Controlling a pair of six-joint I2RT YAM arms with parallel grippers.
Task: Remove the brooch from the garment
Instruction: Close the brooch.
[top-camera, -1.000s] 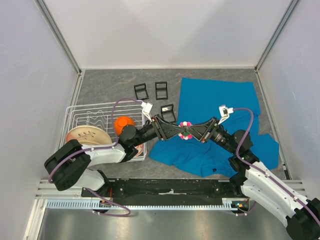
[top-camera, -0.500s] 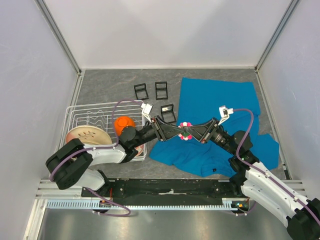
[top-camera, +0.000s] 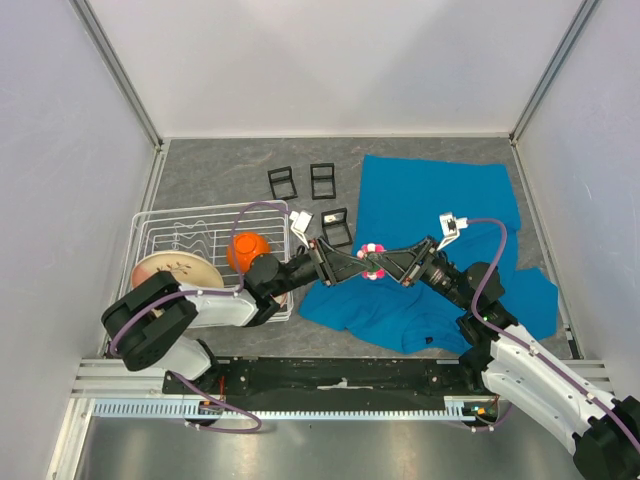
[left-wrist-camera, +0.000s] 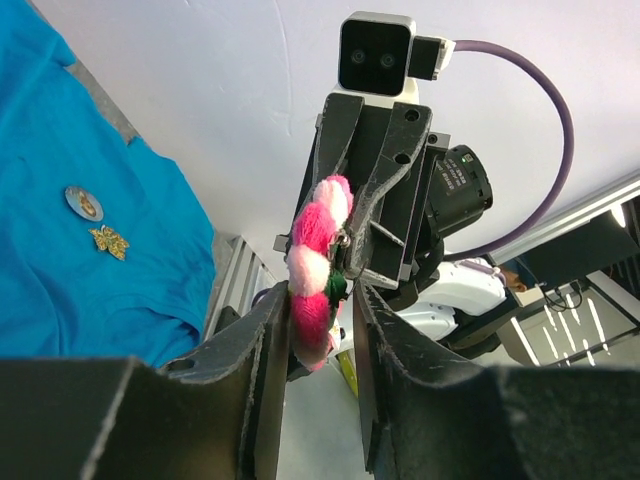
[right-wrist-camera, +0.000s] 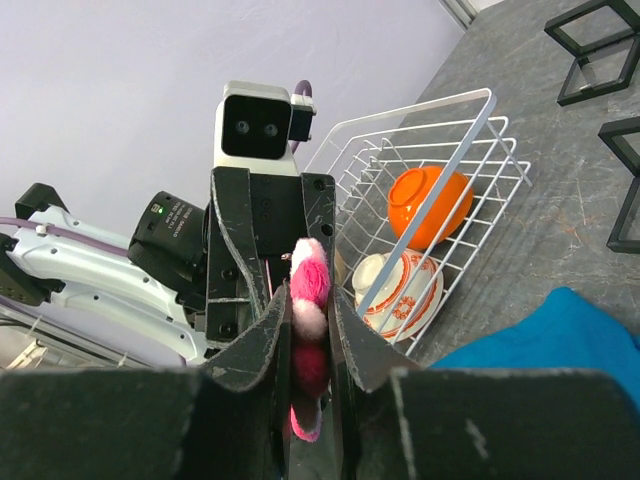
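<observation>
shows the brooch (right-wrist-camera: 308, 290), a fluffy pink-and-white flower with a green centre, pinched across its flat faces in the closed right gripper (right-wrist-camera: 308, 345). held in the air, clear of the shirt (top-camera: 430, 200), above the shirt's rack-side edge and just beside the rack (top-camera: 150, 225). no cloth seen hanging from it.

shows the left gripper (left-wrist-camera: 315, 330) set nose to nose with the right, jaws part-way apart on either side of the same flower; pressing it or merely flanking it: cannot tell.

handling, as judged:
- light, soft and squashy at the petals; presumably hard only at a clasp behind.
- unlikely to break, but likely to twist or slip out if taken by the fluff alone.
- best taken across the flat faces near the centre, deep enough to catch the backing.
- pin at the back probably sharp, apt to snag cloth.
- shirt limp, apt to rise with anything caught in it.

elsewhere on the shirt: a round badge (left-wrist-camera: 84, 203) and a gold leaf pin (left-wrist-camera: 108, 241), lying flat, well apart from both grippers.
</observation>
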